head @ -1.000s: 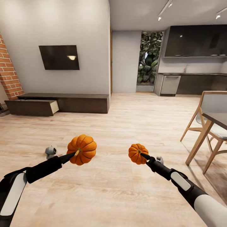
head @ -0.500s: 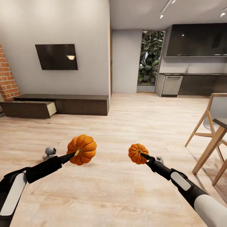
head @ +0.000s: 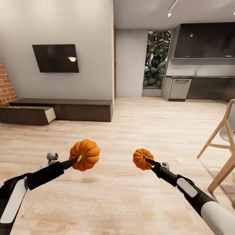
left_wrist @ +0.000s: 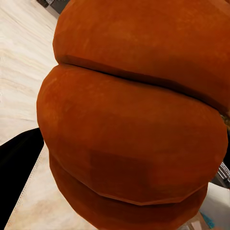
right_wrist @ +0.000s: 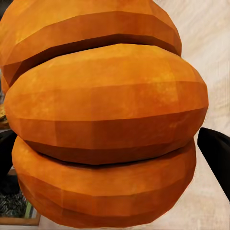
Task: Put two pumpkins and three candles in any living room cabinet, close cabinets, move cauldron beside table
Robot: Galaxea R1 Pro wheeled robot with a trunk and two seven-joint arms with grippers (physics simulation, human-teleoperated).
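Over the plank floor point(head: 130, 137), left gripper point(head: 75, 160) clenching bigger pumpkin point(head: 85, 155), right gripper point(head: 148, 161) clenching smaller pumpkin point(head: 142, 159), cabinet point(head: 58, 111) drawer open

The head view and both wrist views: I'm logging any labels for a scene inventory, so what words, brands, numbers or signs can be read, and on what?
None can be read.
Larger pumpkin in the left gripper: plain orange skin.
Smaller pumpkin in the right gripper: plain too.
TV: dark screen with a light's reflection, no logo legible.
Cabinet and kitchen units: bare fronts.
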